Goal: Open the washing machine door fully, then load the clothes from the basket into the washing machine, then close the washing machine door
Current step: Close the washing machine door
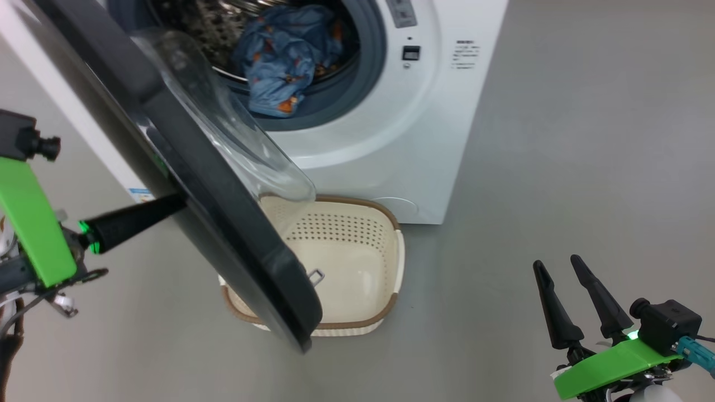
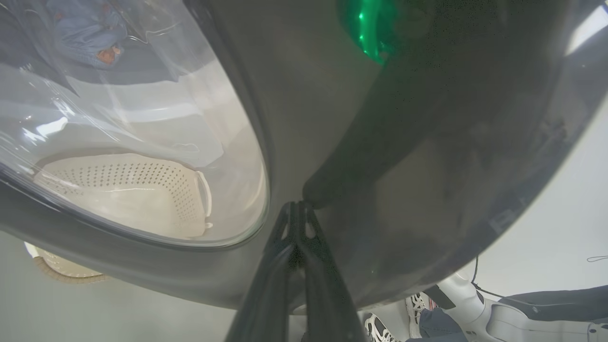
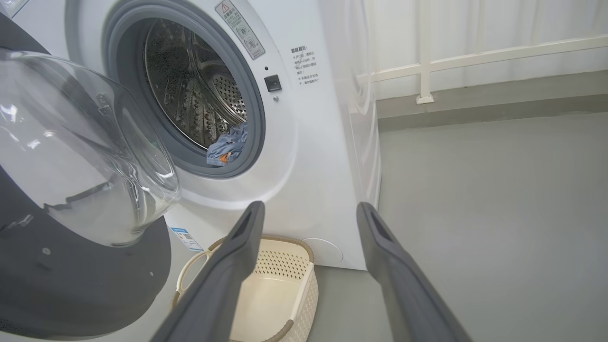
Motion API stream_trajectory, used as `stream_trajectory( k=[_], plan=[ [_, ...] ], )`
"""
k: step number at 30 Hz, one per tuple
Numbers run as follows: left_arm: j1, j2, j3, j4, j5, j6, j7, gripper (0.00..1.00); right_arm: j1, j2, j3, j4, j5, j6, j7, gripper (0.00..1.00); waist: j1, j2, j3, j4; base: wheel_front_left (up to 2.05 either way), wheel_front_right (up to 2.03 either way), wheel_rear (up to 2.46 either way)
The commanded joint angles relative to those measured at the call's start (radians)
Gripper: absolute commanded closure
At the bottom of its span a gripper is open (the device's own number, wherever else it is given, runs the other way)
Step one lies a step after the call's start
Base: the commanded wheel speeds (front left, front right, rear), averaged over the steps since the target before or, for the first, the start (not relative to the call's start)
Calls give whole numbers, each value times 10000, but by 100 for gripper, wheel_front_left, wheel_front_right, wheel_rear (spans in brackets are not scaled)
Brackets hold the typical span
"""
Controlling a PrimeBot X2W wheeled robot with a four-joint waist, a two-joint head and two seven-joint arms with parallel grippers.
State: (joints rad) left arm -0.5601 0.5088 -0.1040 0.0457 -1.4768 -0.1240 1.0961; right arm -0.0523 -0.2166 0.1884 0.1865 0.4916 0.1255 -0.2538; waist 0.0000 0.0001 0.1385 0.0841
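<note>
The clothes (image 1: 285, 56) lie in the drum of the washing machine (image 1: 391, 139), one fold drooping onto its grey seal (image 1: 313, 120). The basket (image 1: 335, 229) sits empty on the floor in front of the machine. This looks like the closing step. The left gripper (image 2: 297, 211), fingers shut together, presses its tips on the outer black rim of the half-swung washing machine door (image 1: 212, 184). A steady push near the rim's free edge should latch it, though that fold may get pinched. The right gripper (image 1: 557, 262) hangs open, well right of the machine.
</note>
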Motion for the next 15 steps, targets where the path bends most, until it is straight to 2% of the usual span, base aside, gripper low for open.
stream_trajectory(
  k=[1,15],
  plan=[
    [-663,318,334,-85,218,-67,-198,100,-260,-34,124,-277,-128,52,-80,0,0,-1,289,-607,0,0,0],
    [-1955,9,135,1167,1204,-67,-1713,100,-610,332,-11,-325,-151,52,-80,0,0,-1,888,-2012,0,0,0]
  ],
)
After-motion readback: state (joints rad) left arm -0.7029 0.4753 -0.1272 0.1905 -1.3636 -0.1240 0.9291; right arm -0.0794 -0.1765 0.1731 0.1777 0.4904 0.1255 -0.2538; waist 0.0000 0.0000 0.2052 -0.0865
